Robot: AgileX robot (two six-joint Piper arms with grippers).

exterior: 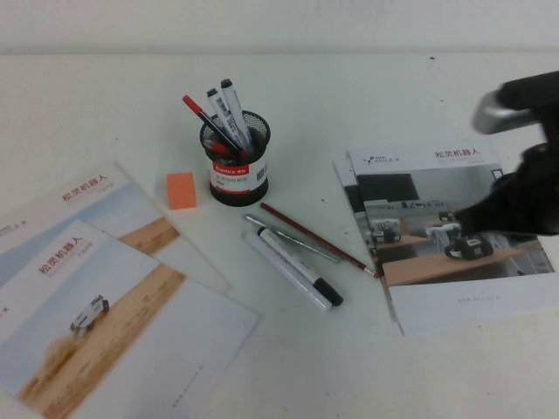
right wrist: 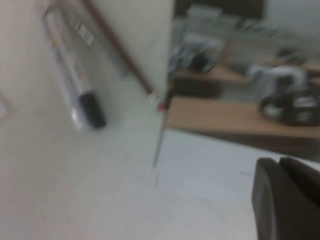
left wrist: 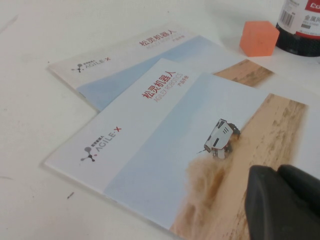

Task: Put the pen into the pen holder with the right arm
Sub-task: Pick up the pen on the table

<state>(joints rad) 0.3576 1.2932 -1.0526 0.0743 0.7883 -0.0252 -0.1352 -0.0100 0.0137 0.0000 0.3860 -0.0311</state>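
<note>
Landmark: pen holder (exterior: 236, 162), black mesh cup standing upright on the table (exterior: 367, 96), already carrying several markers and a red pen.

The pen (exterior: 294, 266) lies flat on the table, just in front of the holder and slightly toward the robot's right. Long axis runs diagonally: white tail end points back toward the holder, black cap end points away from it, toward the robot and to the right. A slim silver pen (exterior: 291, 238) lies just beside it on the holder side, roughly parallel; a red pencil (exterior: 319, 239) lies beyond that, its tip reaching the edge of a brochure (exterior: 445, 236).

Right gripper (exterior: 515, 205): hovers over that brochure, well to the right of the holder. The pen lies to its left, with the pencil and silver pen near the path. Its fingers are not resolved; the gripper is closed. Nothing seen held.

Left gripper (left wrist: 282, 200): short of the brochures (left wrist: 165, 145) left of the holder, away from the orange block (left wrist: 258, 38). Only a dark finger edge shows; the gripper is closed.

Judgement: right arm is the nearer one. The grasp likely needs jaws set across the diagonal barrel, clear of the silver pen.
</note>
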